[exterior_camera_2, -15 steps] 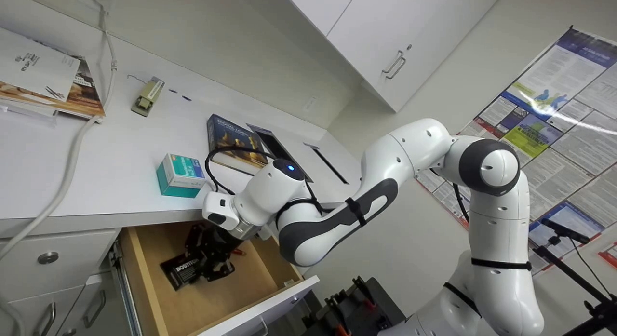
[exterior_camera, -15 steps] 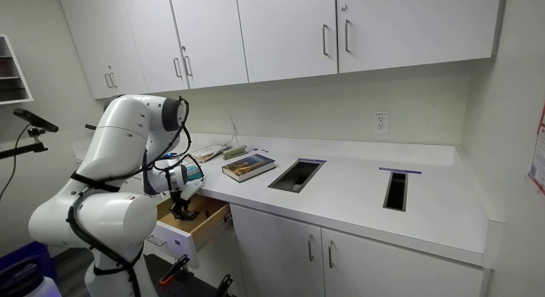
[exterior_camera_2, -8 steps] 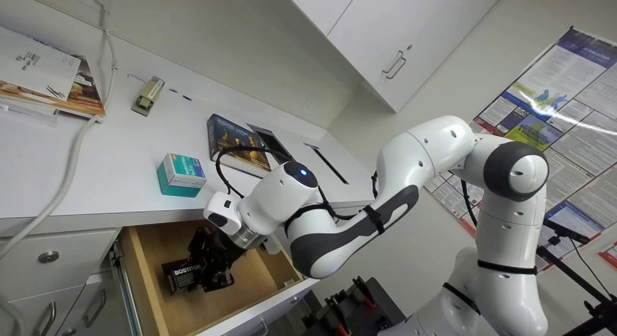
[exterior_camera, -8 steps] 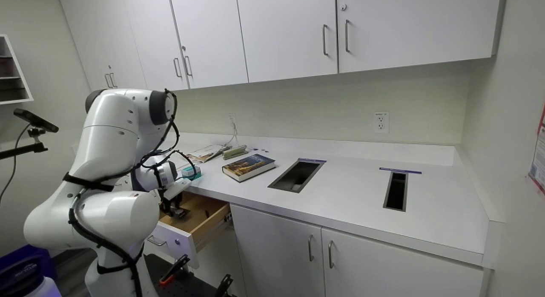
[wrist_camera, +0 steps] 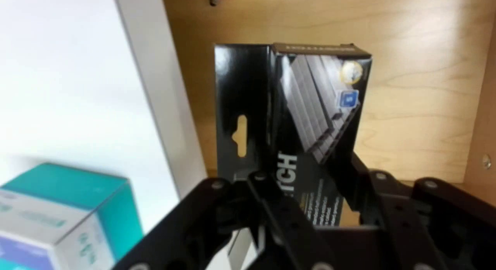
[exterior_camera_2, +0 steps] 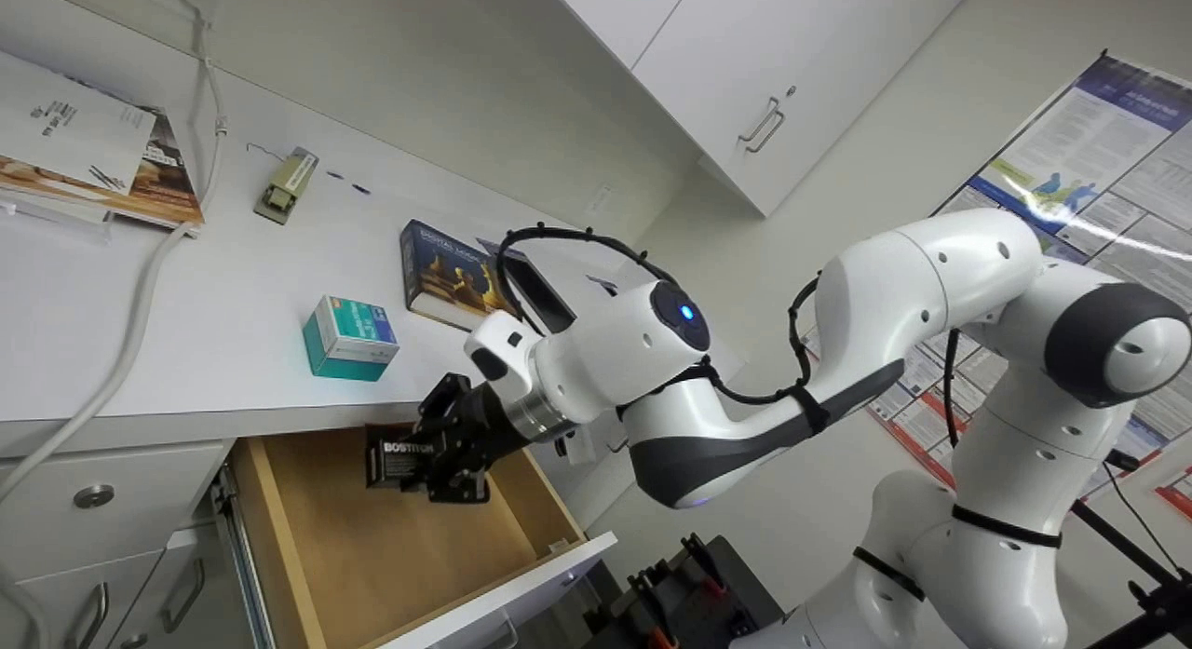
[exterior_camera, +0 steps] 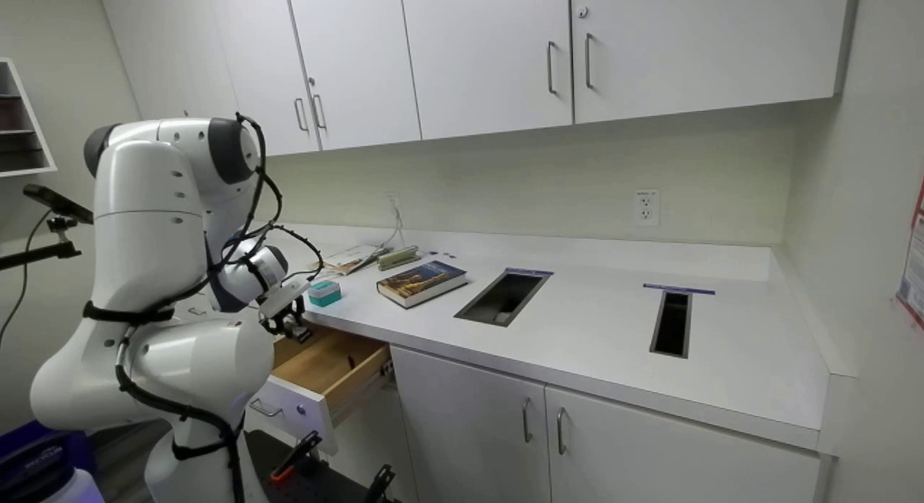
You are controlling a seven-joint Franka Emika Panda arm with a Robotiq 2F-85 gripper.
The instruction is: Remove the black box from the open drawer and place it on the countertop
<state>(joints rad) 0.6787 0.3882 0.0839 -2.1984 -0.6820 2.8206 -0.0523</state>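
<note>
Pinching the black cardboard box with white BOSTITCH lettering (exterior_camera_2: 399, 457), the black two-fingered gripper (wrist_camera: 304, 172) hangs over the open wooden drawer with a white front (exterior_camera_2: 372, 574), the box off the drawer floor below. Lifting is still under way, though I cannot tell whether the box clears the flat white countertop (exterior_camera_2: 242, 351) beside the gripper. Setting it down there, apart from the teal-and-white cardboard carton (exterior_camera_2: 350, 340), and letting go remain.

Black box (wrist_camera: 294, 126): smooth card, glossy, printed. Drawer (exterior_camera_2: 400, 565): wood interior, fine grain showing; front smooth, white. Runner (exterior_camera_2: 248, 574): bare metal. Fingers (wrist_camera: 358, 188): matt black; screw heads (wrist_camera: 430, 183) look metallic. Tabletop (exterior_camera_2: 233, 342): smooth, white.
</note>
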